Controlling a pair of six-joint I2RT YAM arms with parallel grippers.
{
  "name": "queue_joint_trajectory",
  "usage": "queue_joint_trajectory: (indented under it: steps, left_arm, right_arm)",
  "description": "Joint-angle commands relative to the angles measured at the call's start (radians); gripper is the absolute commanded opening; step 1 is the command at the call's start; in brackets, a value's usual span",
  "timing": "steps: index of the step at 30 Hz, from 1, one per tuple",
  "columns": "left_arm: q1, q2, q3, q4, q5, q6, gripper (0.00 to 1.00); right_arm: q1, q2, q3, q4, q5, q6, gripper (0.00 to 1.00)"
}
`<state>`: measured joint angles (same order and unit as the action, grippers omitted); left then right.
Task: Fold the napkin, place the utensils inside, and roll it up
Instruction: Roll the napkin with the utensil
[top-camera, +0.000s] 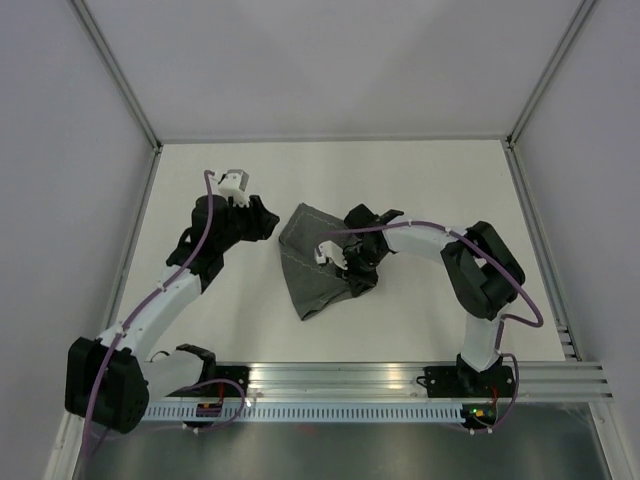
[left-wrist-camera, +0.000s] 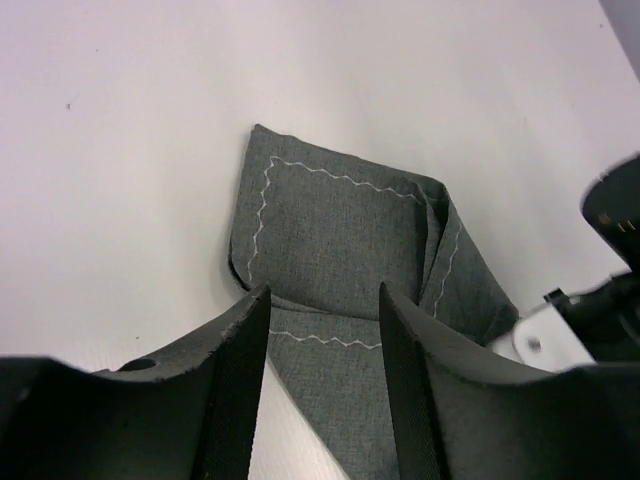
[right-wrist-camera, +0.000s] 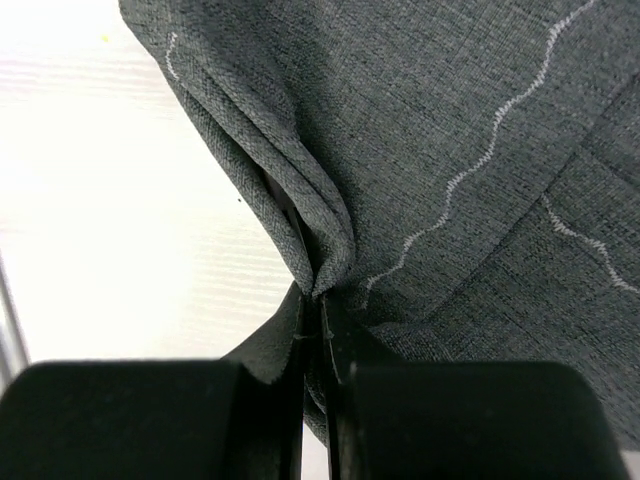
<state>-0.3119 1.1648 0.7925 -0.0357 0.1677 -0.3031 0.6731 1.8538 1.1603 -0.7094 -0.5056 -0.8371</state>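
**Presently: napkin (top-camera: 305, 265) part-folded, utensils unseen**

Top view. The napkin lies mid-table (top-camera: 420, 180) as a rumpled wedge with overlapping layers, not a clean fold. Left gripper (top-camera: 266, 222) sits just beside its left edge. Right gripper (top-camera: 350, 272) is on its right side. No utensils show anywhere in this view. Judged: folding is under way, while loading and rolling are left to do.

Left wrist. Left gripper (left-wrist-camera: 323, 300) jaws stand apart with nothing between them. Napkin (left-wrist-camera: 340, 230) lies below and ahead, one flap turned over, zigzag stitch showing. This view adds the fold's layering, which the top view blurs.

Right wrist. Right gripper (right-wrist-camera: 318, 300) is clamped tight on a pinched ridge of napkin (right-wrist-camera: 480, 130). Only this view confirms the grip. It shows neither the left gripper nor the cloth's outline.
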Motion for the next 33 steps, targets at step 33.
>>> queue_joint_trajectory:
  steps: [33]
  left_arm:
    - [-0.722,0.076,-0.173,0.201,-0.274,0.441,0.69]
  right_arm:
    - [-0.182,0.47,0.322,-0.458,-0.263,-0.122,0.0]
